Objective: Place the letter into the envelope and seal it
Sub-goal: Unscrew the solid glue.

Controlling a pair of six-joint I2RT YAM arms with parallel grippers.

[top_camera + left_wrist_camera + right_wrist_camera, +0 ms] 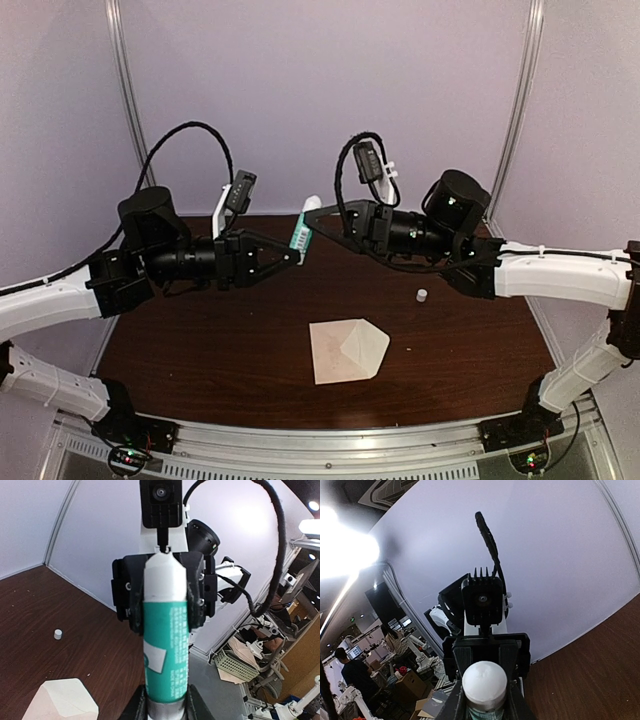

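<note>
A glue stick with a green body and a white rounded top hangs in the air between both arms, above the back of the table. My left gripper is shut on its lower end; in the left wrist view the dark fingers flank the tube's base. My right gripper is shut on the upper part, and its jaws press both sides of the green tube. The white top fills the gap between the right fingers. The pale envelope lies flat on the table, pointed flap to the right. The letter is hidden or out of view.
A small white cap-like piece stands on the brown table, right of centre, behind the envelope. Purple walls close in the back and sides. The arm bases sit at the near corners.
</note>
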